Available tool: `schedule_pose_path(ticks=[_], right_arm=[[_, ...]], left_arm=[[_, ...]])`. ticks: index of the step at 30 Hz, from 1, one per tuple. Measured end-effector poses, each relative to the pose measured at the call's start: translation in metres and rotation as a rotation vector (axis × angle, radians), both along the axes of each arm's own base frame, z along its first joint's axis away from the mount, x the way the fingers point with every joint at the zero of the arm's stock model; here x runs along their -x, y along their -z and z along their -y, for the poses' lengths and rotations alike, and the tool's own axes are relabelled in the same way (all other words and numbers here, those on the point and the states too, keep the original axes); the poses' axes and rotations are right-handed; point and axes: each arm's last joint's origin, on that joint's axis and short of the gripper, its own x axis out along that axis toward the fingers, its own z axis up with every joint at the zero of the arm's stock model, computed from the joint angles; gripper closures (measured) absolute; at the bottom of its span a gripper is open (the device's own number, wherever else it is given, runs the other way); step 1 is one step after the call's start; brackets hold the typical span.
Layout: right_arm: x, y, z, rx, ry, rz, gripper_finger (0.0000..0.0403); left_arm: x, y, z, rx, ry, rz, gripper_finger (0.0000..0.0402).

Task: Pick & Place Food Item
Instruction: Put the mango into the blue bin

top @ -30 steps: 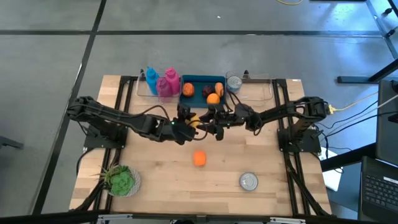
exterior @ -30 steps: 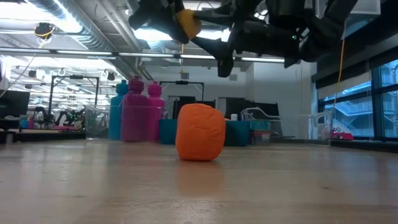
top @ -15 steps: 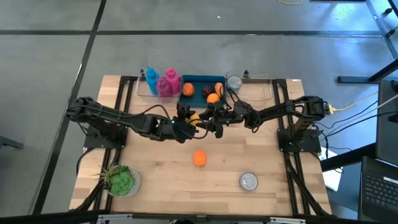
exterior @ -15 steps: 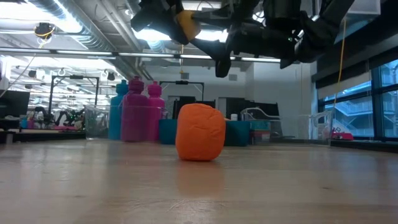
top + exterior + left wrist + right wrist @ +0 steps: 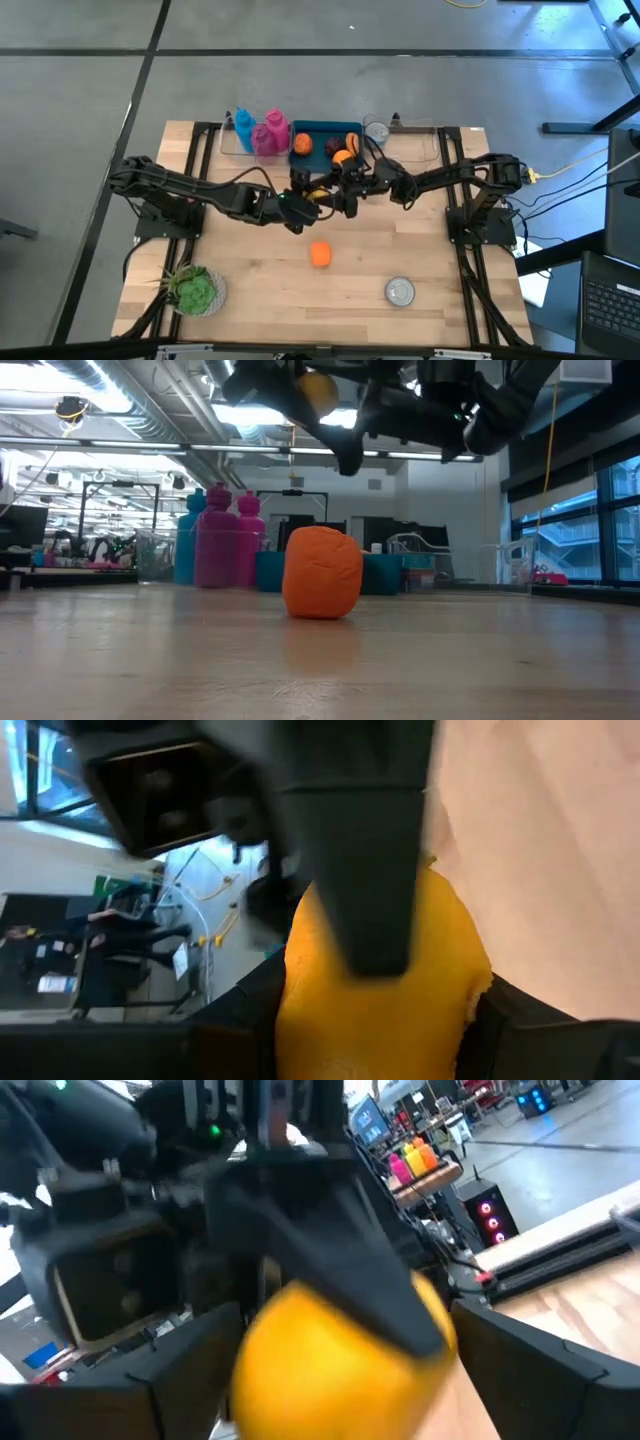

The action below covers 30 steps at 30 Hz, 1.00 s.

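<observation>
Yellow fruit [image 5: 375, 990], likely light, firm and smooth, is being pinched mid-body by left gripper [image 5: 312, 197], right gripper [image 5: 345, 194] being spread wide around it.

Robotics lab: exposed ceiling ducts [image 5: 130, 405], benches w/ equipment [image 5: 60, 545], concrete floor [image 5: 300, 30].

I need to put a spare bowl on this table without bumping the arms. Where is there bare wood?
Bare wood lies between the green plant and the orange food item, and along the right edge beyond the metal tin. It is crowded at the back, around the blue tray, the bottles and both grippers at mid-table.
</observation>
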Motion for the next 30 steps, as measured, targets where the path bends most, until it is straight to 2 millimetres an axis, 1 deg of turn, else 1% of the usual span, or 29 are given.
schedule_pose_path(ticks=[3, 6, 9, 14, 17, 25, 30], right_arm=[[-0.009, -0.008, -0.002, 0.042, -0.008, -0.014, 0.0042], [-0.015, -0.011, -0.005, 0.067, -0.015, -0.063, 0.0041], [-0.016, -0.008, -0.005, 0.071, -0.025, -0.105, 0.0041], [-0.016, -0.009, -0.005, 0.071, -0.027, -0.104, 0.0043], [-0.016, -0.008, -0.005, 0.075, -0.021, -0.103, 0.0052], [-0.016, -0.008, -0.005, 0.085, -0.011, -0.106, 0.0096], [-0.016, -0.008, -0.005, 0.085, -0.011, -0.106, 0.0103]], left_arm=[[0.0, 0.0, -0.001, -0.008, 0.006, -0.007, 0.0231], [-0.001, 0.0, -0.002, -0.016, -0.001, -0.004, 0.0231], [0.0, -0.001, -0.002, -0.033, -0.022, -0.002, 0.0231], [0.0, -0.001, -0.003, -0.057, -0.042, -0.006, 0.0231], [0.0, -0.001, -0.003, -0.058, -0.042, -0.006, 0.0231], [0.0, -0.001, -0.002, -0.04, -0.017, -0.012, 0.0231], [0.0, -0.001, -0.002, -0.034, -0.008, -0.013, 0.0231]])
